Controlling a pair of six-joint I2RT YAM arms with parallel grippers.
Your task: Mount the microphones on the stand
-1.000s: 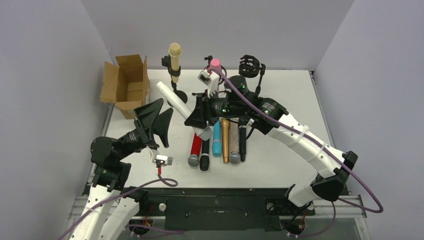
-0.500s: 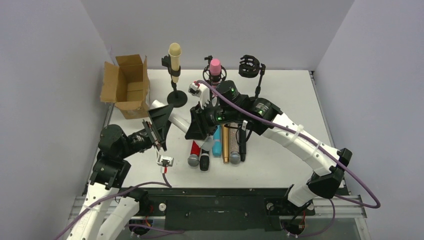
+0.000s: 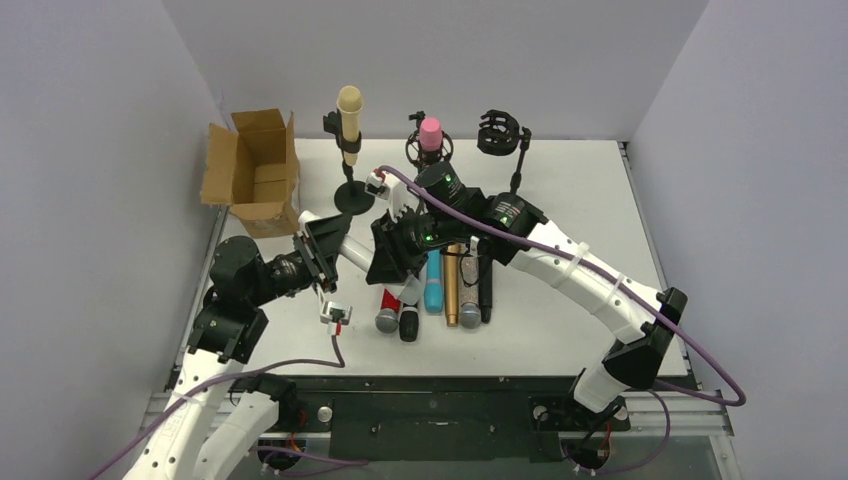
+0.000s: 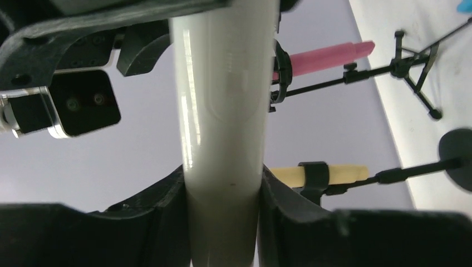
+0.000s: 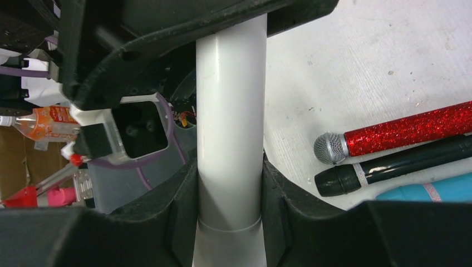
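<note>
The white table (image 3: pixel 600 200) carries a cardboard box (image 3: pixel 250 175) at the back left and 3 stands along the back edge. 2 stands are filled, with a cream microphone (image 3: pixel 348 110) and a pink microphone (image 3: pixel 431 130), and the third clip (image 3: pixel 499 132) at the back right stands bare. In the middle of the table, above the row of spare microphones, both arms meet on 1 white microphone (image 3: pixel 352 250), which is held clear of the surface between them. The left gripper (image 4: pixel 222 217) pinches its barrel from 1 end and the right gripper (image 5: pixel 229 206) is clamped round it from the other, so each tool is closed on the same stick. This looks like a hand-over. The right arm sits nearer the bare clip, but I judge the next move is for the right fingers to let go while the left keeps hold of the stick. Only the top view shows the bare clip. Only the left wrist view shows the cream and pink barrels seated in their holders from the side. The right wrist view and the top view both show the red microphone (image 5: pixel 412 130) with its mesh head lying against a black microphone (image 5: pixel 389 164). No view shows the white stick's head clearly.
</note>
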